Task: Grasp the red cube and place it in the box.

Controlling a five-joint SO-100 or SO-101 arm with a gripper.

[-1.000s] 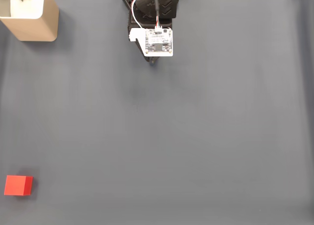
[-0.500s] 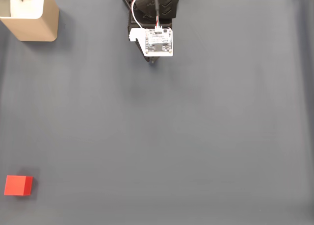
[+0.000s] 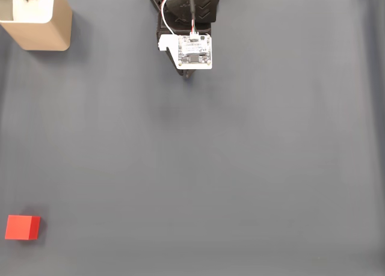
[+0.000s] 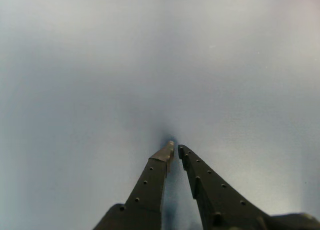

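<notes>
While the arm sits folded at top centre in the fixed view, the cube (image 3: 23, 227) lies far off at bottom left, well apart from the gripper (image 4: 174, 149) | box (image 3: 37, 18) in the top-left corner | jaws nearly shut, tips almost meeting, holding nothing, over bare mat (image 3: 240, 168) | nothing moved since earlier frames

Hand (image 4: 175, 150) nearly closed, empty, fingertips almost touching, pointed down.
</notes>
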